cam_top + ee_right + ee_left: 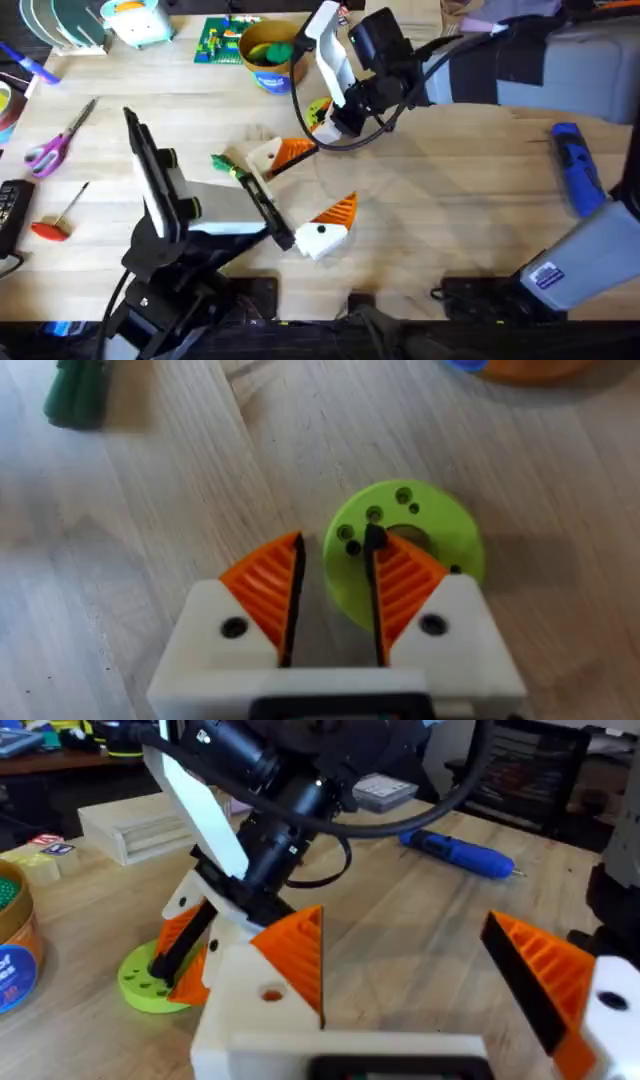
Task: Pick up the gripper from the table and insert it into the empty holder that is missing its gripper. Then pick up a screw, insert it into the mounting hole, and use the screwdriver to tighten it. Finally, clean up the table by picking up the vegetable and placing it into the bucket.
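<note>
1. The gripper (283,154), a white wedge with an orange ribbed face, sits just left of the overhead frame's centre. It is seated at the far end of the holder (265,205), the black bar that ends my left arm. In the left wrist view its mounting hole looks pale and unfilled, while the other finger's hole shows a dark dot.
2. My left hand (322,178) is spread wide, with nothing between the two orange faces.
3. The vegetable (226,165) lies on the table (450,200) just beside the holder, leafy end toward the left of the frame.
4. My right hand (336,542) hangs low over a lime-green disc (430,525) with small holes. The pads are a narrow gap apart. A small dark thing stands at the tip of one pad, and I cannot tell whether I am touching it.
5. The bucket (268,52) stands at the upper middle of the overhead frame, with something green and yellow inside. Its blue label carries white writing that I cannot read.
6. The screwdriver (577,170) lies at the right edge, well apart from both hands.
7. A blue-and-white label on my right arm's white body, lower right, is also unreadable.
8. A thin red-handled tool (55,222) and purple scissors (52,143) lie at the left.
</note>
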Robot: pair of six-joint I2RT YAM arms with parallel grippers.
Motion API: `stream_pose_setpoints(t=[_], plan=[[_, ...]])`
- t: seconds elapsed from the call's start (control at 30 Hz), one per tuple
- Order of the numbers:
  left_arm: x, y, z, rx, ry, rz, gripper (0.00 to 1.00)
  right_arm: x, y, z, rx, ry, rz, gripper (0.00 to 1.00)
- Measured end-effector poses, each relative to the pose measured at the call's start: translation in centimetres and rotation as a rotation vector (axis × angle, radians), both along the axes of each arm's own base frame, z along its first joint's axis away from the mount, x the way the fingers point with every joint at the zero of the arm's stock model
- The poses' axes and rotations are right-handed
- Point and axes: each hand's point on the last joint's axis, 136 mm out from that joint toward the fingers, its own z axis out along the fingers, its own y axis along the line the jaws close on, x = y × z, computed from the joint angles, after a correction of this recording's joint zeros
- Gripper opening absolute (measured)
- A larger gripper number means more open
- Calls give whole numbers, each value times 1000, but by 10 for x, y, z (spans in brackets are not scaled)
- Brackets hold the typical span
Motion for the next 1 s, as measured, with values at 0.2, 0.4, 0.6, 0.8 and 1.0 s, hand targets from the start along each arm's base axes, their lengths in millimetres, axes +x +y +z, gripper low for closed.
stream_pose_setpoints(t=[0.2,0.4,0.6,0.8,1.0], plan=[[0,0,0,0,0,0,993,2,0,0,0,-8,-2,299],[0,0,0,0,0,0,993,3,0,1,-2,-13,-3,105],[0,0,0,0,0,0,993,4,0,1,-2,-18,-3,10],[0,0,0,0,0,0,993,5,-1,1,-1,-18,-9,8],[0,0,0,0,0,0,993,17,-15,12,20,-7,-86,8]])
